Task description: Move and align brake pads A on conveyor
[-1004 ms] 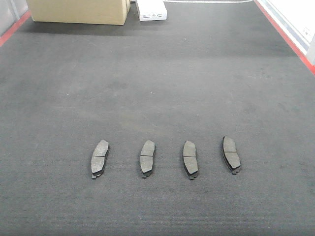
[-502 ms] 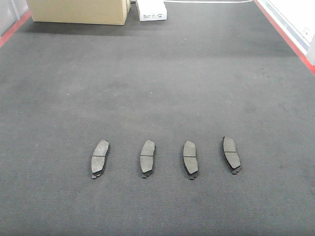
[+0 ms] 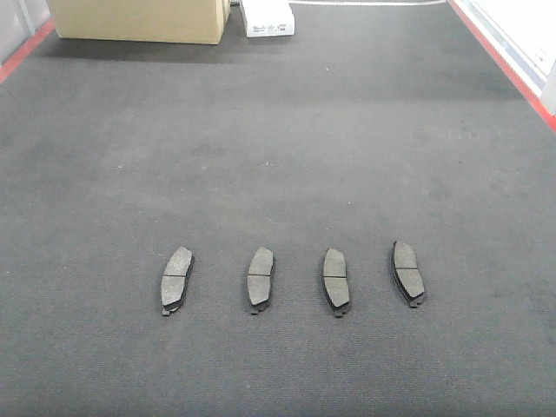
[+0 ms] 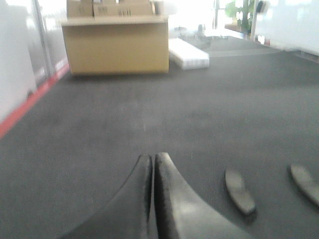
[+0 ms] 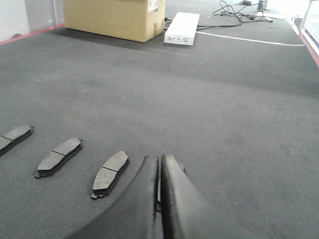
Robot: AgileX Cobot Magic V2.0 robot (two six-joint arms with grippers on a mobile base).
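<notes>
- Grippers first: the left gripper (image 4: 152,164) shows in its wrist view with both dark fingers pressed together, tips meeting, nothing between them, high over the conveyor (image 4: 149,114).
- Right gripper (image 5: 160,164) likewise clenched on nothing, its fingers touching along their length, poised well above the belt.
- Just behind the right fingers, part of one pad's edge peeks out; the rest of it is hidden by the fingers.
- Left of the right gripper in that wrist view, three brake pads A (image 5: 110,173) lie flat in a line, the farthest cut off by the picture's edge.
- To the right of the left gripper, two pads lie on the belt, blurred; the nearer one sits close beside the fingers without touching them.
- Seen from the front camera, four brake pads A (image 3: 260,277) rest in one row across the near part of the conveyor, evenly spaced and apart from each other, each lying lengthwise away from the camera; the outer two tilt slightly inward at the top.
- Red strips (image 3: 499,61) border the charcoal belt on both sides.
- At the far end stand a cardboard box (image 3: 139,19) and, just to its right, a small white box (image 3: 268,17).
- Cables (image 5: 239,12) trail on the belt beyond the white box in the right wrist view.
</notes>
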